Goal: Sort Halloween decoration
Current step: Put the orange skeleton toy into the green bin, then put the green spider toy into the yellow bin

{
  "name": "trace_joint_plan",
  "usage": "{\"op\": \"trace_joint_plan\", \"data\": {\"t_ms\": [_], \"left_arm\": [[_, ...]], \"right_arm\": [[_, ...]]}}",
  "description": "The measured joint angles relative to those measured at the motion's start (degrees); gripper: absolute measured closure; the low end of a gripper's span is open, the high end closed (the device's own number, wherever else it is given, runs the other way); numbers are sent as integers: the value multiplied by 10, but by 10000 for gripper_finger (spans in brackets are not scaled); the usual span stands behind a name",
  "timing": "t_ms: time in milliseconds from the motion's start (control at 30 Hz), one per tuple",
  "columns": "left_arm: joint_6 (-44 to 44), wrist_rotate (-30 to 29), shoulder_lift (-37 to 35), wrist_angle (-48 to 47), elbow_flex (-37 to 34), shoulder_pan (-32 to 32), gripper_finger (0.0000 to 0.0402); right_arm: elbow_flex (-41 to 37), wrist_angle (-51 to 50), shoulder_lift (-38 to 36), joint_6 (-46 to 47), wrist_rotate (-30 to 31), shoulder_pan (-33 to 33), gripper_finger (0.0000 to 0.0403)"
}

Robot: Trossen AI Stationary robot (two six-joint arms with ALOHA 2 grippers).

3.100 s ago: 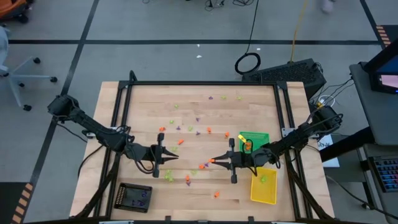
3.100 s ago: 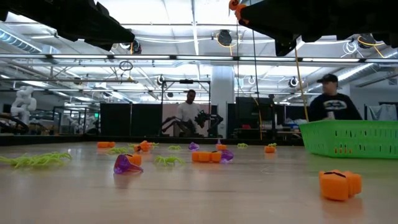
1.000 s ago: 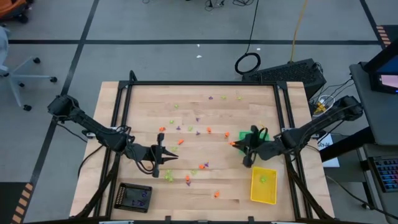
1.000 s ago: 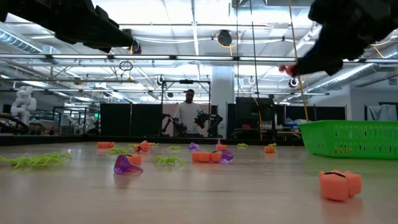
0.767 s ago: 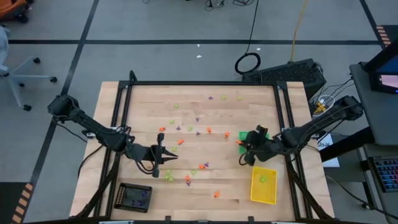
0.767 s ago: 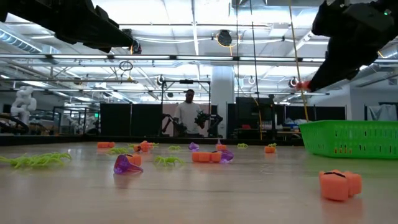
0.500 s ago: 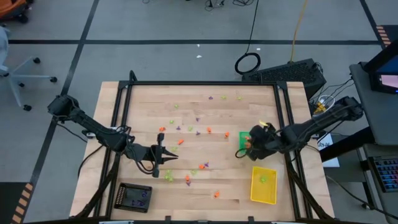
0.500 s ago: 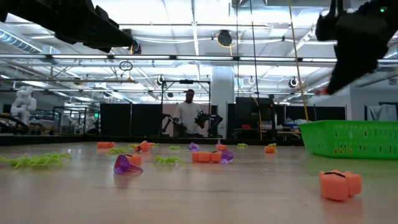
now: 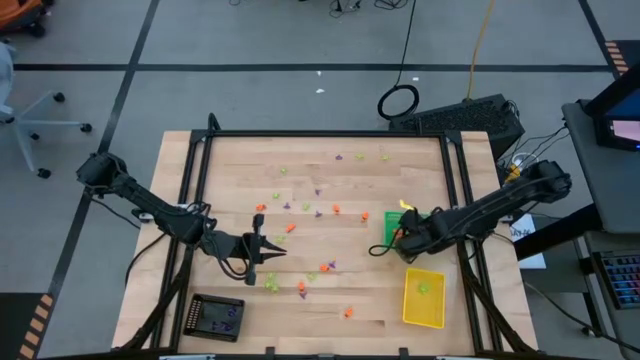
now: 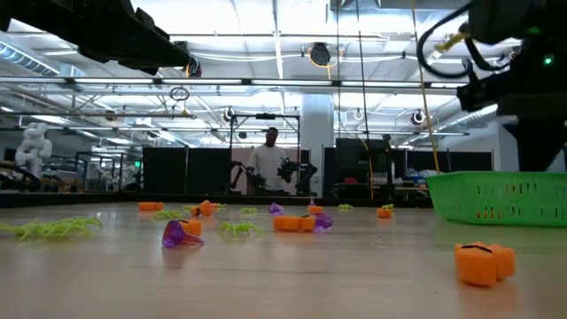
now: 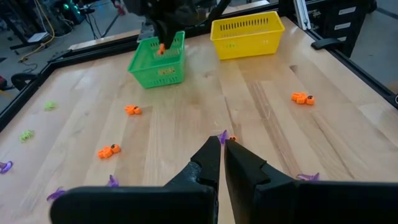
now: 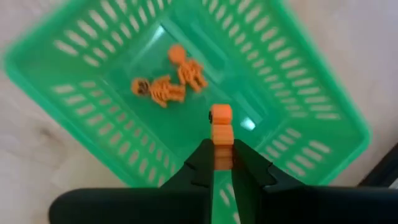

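Note:
Small orange, purple and lime green trinkets lie scattered flat on the wooden table. My right gripper points down over the green tray and is shut on one orange trinket. It also shows in the high view and in the left wrist view. Two orange skeleton trinkets lie on the tray's floor. My left gripper is shut and empty, hovering over the table left of centre, a purple and an orange trinket just beyond its tips. My right gripper pinches the orange trinket's near end between its two fingertips. The fingers come from above, pointing down into the green tray. The trinket sticks out past the fingertips and hangs clear above the tray's floor.
A yellow tray stands right next to the green tray, toward the near edge. A black tray stands at the near left. A black frame rims the table. A person stands in the room far behind.
My right gripper has carried the orange trinket toward the table's right edge, from beside the green tray to over it. It has tipped from about level to pointing down and has come lower. It stays shut on the trinket.

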Motion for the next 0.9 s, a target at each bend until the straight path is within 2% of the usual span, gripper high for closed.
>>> {"op": "trace_joint_plan", "data": {"t_ms": [267, 567, 733, 800, 900], "left_arm": [[0, 0, 0, 0, 0, 0, 380], [0, 0, 0, 0, 0, 0, 380], [0, 0, 0, 0, 0, 0, 380], [-1, -19, 0, 0, 0, 0, 380], [-3, -85, 0, -1, 0, 1, 380]], "right_arm": [[0, 4, 37, 0, -13, 0, 356], [0, 5, 17, 0, 16, 0, 285], [22, 4, -4, 11, 21, 8, 272], [42, 1, -7, 12, 43, 18, 273], [70, 4, -7, 18, 104, 38, 279]]}}
